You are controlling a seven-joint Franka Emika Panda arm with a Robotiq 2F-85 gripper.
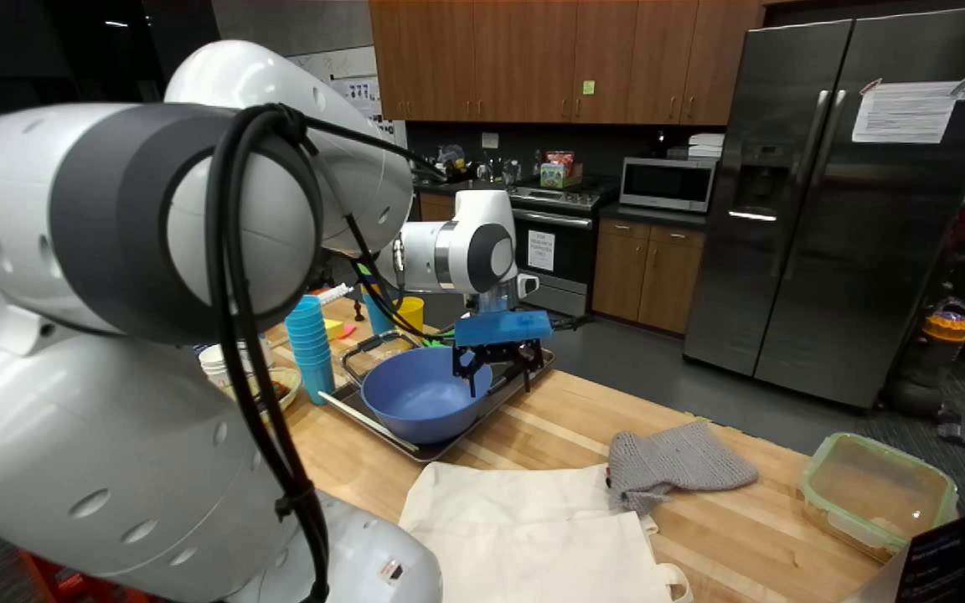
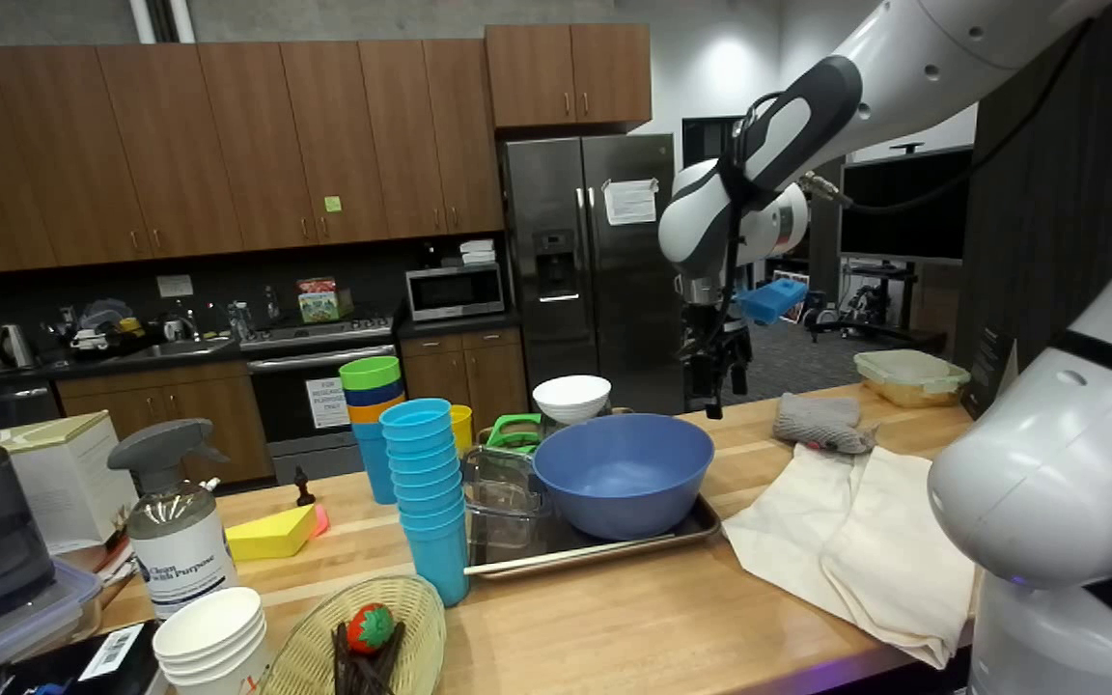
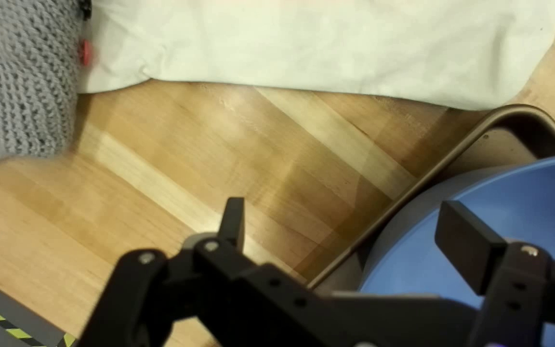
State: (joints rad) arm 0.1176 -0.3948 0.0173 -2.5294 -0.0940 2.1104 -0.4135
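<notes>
The hand (image 3: 345,224) hangs near the blue bowl (image 2: 624,487), jaws wide apart with nothing between them — nothing is grasped yet, by my reckoning. The bowl sits upright in the tray (image 3: 487,150) on the counter (image 2: 566,627), a gray knit cloth (image 1: 675,465) and cream bag (image 1: 524,536) lying nearby.

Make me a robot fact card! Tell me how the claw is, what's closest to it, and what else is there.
Claw: open, holding nothing
Closest thing: blue bowl
Touching it: no
Bowl sits on: metal tray
Cream cloth: lying on the wooden table
Gray knitted cloth: at the cream cloth's corner
Blue cups: stacked beside the tray
Basket: has a red strawberry-shaped thing inside
Farther back: fridge
</notes>
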